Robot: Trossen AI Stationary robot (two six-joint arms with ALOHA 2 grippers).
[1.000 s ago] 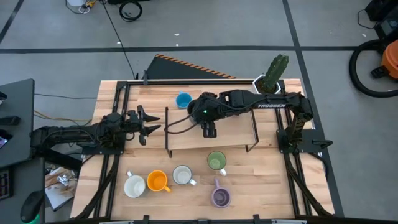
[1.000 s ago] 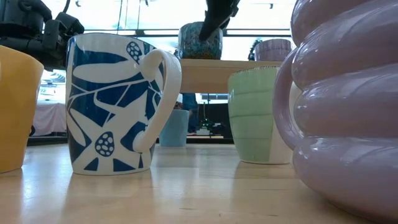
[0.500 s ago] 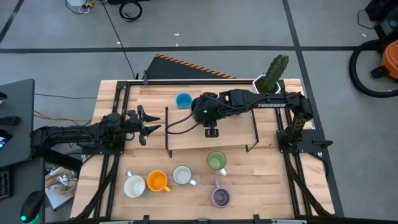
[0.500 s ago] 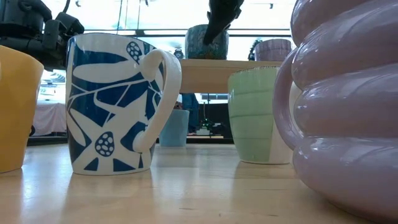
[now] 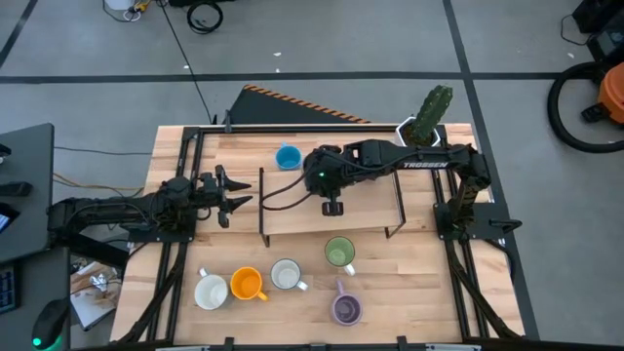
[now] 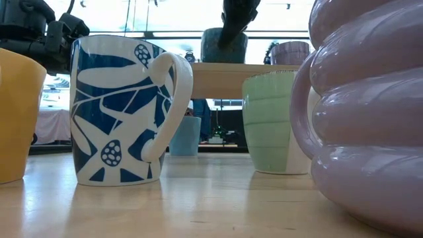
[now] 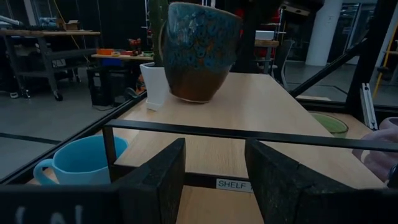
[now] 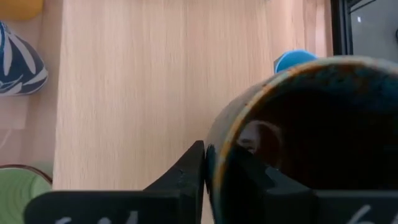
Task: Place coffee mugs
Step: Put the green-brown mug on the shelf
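At the left of the high view your left gripper (image 5: 237,201) waits with fingers spread, holding nothing. Center frame, your right gripper (image 5: 332,207) pinches the rim of the dark mug (image 7: 198,50), still resting on the shelf (image 5: 363,213). Lower down, five mugs (image 5: 284,275) stand on the table (image 5: 429,283).

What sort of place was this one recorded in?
Most likely a robotics lab or workshop. Two arms are mounted on a wooden table over a bare grey floor with loose cables, and the left wrist view shows workbenches and equipment behind.
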